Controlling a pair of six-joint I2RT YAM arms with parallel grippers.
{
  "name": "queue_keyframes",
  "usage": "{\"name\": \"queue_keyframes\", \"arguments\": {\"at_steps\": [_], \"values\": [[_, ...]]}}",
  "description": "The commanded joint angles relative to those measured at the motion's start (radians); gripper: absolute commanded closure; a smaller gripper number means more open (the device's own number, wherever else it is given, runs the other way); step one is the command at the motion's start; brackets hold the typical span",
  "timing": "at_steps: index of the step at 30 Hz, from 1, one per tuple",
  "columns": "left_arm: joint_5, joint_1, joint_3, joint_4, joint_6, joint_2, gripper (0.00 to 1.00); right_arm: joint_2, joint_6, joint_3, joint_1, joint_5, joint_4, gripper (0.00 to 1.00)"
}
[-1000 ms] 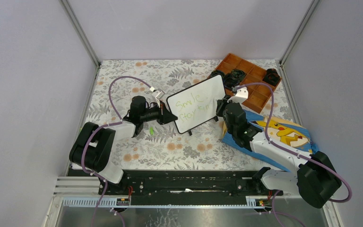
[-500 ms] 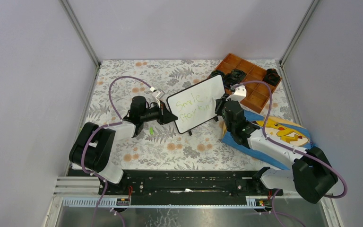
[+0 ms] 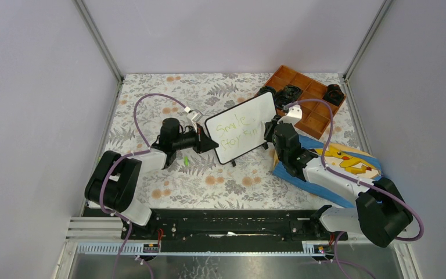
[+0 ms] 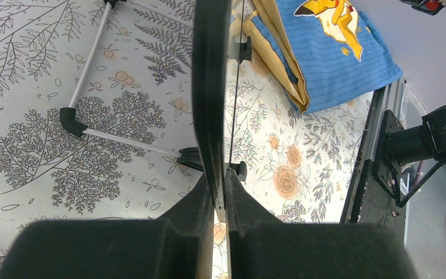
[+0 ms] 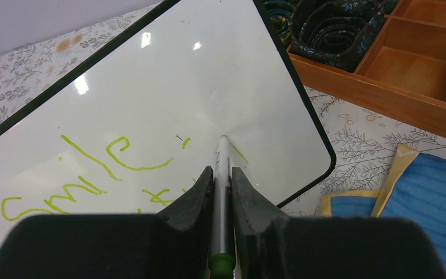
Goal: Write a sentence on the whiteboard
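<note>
The whiteboard (image 3: 243, 127) stands tilted at the table's middle, white with a thin black frame; it also shows in the right wrist view (image 5: 168, 87). Green handwriting (image 3: 236, 131) runs in two lines across it; "Smile" is legible (image 5: 87, 168), the lower line partly hidden. My left gripper (image 3: 204, 143) is shut on the board's left edge, seen edge-on in the left wrist view (image 4: 209, 87). My right gripper (image 3: 272, 131) is shut on a silver marker (image 5: 222, 168) with a green end; its tip touches the board near the right end of the lower line.
A brown wooden compartment tray (image 3: 308, 96) holding dark rolled items sits at the back right. A blue Pikachu cloth (image 3: 342, 165) lies under my right arm. A small green cap (image 3: 186, 159) lies on the floral tablecloth by my left arm.
My right arm has shifted slightly, and the marker has moved a little along the lower line. The left arm and the board have not moved.
</note>
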Motion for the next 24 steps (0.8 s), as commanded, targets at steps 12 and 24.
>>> {"name": "queue_keyframes", "arguments": {"at_steps": [12,24], "values": [[-0.064,-0.017,-0.015,-0.137,0.073,0.022,1.00,-0.028,0.040,-0.044,-0.010,-0.002,-0.012,1.00],[-0.064,-0.018,-0.015,-0.139,0.073,0.020,1.00,-0.019,0.039,-0.044,-0.009,-0.010,-0.018,1.00]]}}
